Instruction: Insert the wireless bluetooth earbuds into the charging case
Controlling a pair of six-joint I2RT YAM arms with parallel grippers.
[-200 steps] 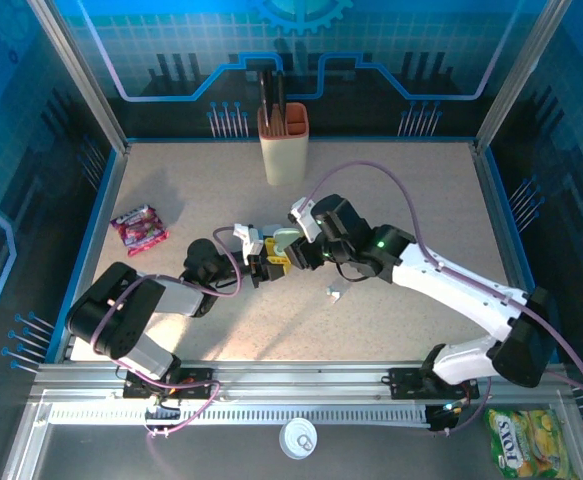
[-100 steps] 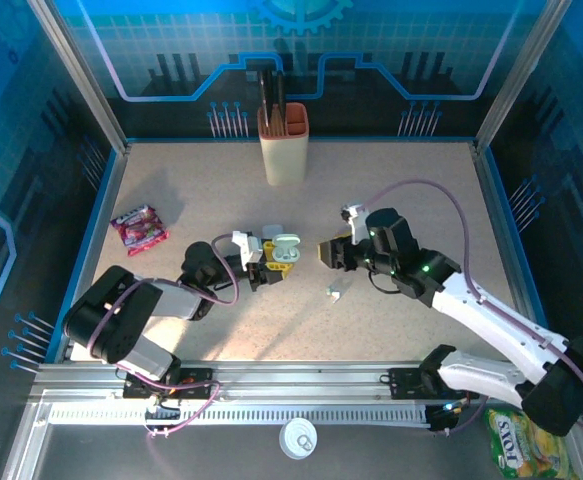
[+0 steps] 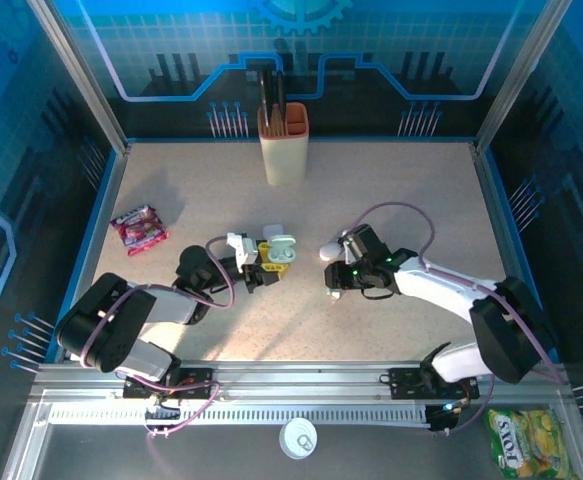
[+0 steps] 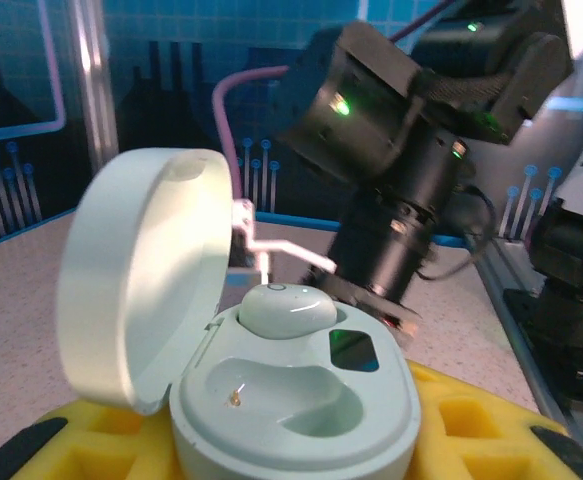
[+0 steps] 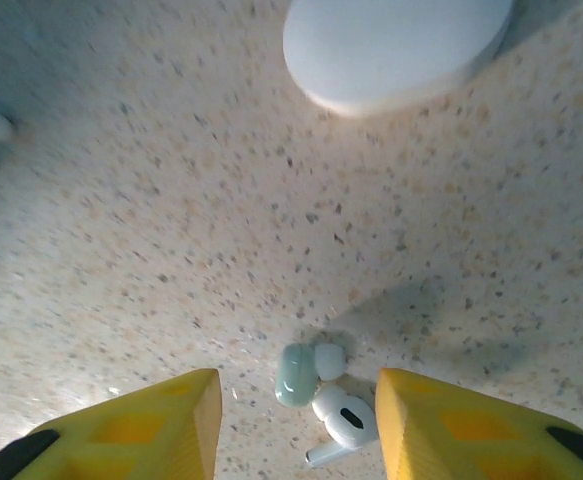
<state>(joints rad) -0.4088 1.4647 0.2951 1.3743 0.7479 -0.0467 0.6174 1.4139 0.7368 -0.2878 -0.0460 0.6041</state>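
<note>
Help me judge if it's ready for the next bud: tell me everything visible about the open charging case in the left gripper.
The charging case is a pale mint pebble of smooth, glossy plastic, upright, clamped between the yellow fingers of the left gripper. Its round lid stands swung open beside it. One earbud sits in the far well; the near well is empty, a small metal contact showing inside. A dark, green-lit window sits beside the bud.

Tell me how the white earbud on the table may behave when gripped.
The white earbud looks glossy and rounded, so it may well slip. It is tiny, probably very light, and could skid on the flat table. The pale green earbud beside it might shift too.
</note>
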